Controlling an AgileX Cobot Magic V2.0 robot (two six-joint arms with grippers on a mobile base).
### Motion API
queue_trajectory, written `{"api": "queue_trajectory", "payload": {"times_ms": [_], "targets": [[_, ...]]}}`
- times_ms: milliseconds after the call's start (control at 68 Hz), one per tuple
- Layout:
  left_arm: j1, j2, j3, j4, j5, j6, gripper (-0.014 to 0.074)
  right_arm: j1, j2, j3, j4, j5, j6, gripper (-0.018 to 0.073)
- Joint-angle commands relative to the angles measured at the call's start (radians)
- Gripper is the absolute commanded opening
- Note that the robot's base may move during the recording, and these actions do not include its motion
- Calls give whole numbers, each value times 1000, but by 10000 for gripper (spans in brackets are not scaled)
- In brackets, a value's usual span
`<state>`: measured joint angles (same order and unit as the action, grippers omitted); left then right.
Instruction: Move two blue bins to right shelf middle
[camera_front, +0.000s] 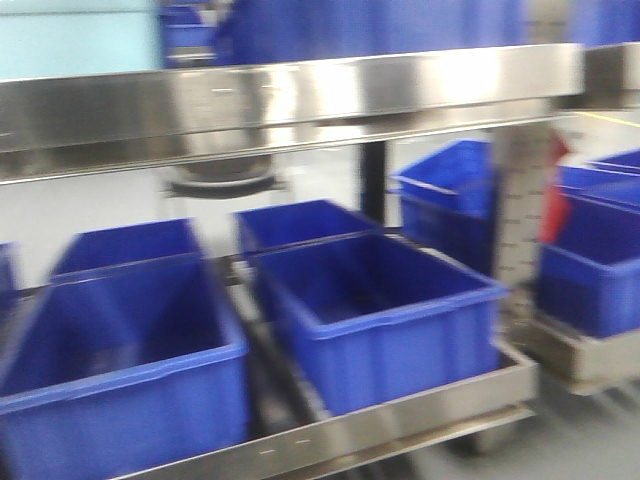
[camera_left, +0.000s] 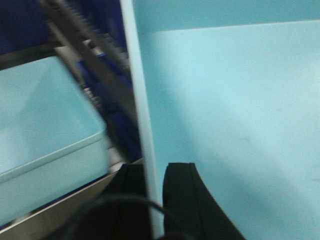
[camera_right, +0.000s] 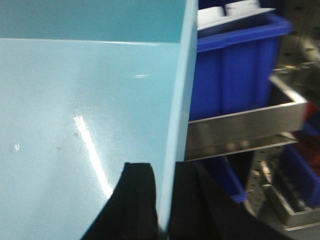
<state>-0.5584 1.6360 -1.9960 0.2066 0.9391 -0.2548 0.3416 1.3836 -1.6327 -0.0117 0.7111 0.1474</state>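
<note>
A pale sky-blue bin fills both wrist views; I see its inside in the left wrist view (camera_left: 235, 110) and in the right wrist view (camera_right: 75, 100). My left gripper (camera_left: 156, 169) is shut on its left wall rim, one black finger on each side. My right gripper (camera_right: 164, 169) is shut on its right wall rim in the same way. A second pale blue bin (camera_left: 40, 115) sits to the left on a rack. The shelf's shiny steel front rail (camera_front: 300, 100) crosses the blurred front view, with a pale blue patch (camera_front: 80, 40) above it. No gripper shows in the front view.
Several dark royal-blue bins (camera_front: 370, 300) stand on the lower rack level, and more stand to the right (camera_front: 590, 260). A dark blue bin (camera_right: 235, 65) and a steel rail (camera_right: 240, 125) lie close beside the held bin's right wall. A grey perforated upright (camera_front: 520, 200) stands right of centre.
</note>
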Motion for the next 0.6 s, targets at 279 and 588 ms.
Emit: {"api": "queue_trajectory", "payload": {"times_ms": [279,588], "targets": [[-17,-14,-13,-86,-68,8,-111,11,-9,-16,69,-92,-7,-154],[-17,-14,-13,-86,-68,8,-111,11,-9,-16,69,-92,-7,-154]]}}
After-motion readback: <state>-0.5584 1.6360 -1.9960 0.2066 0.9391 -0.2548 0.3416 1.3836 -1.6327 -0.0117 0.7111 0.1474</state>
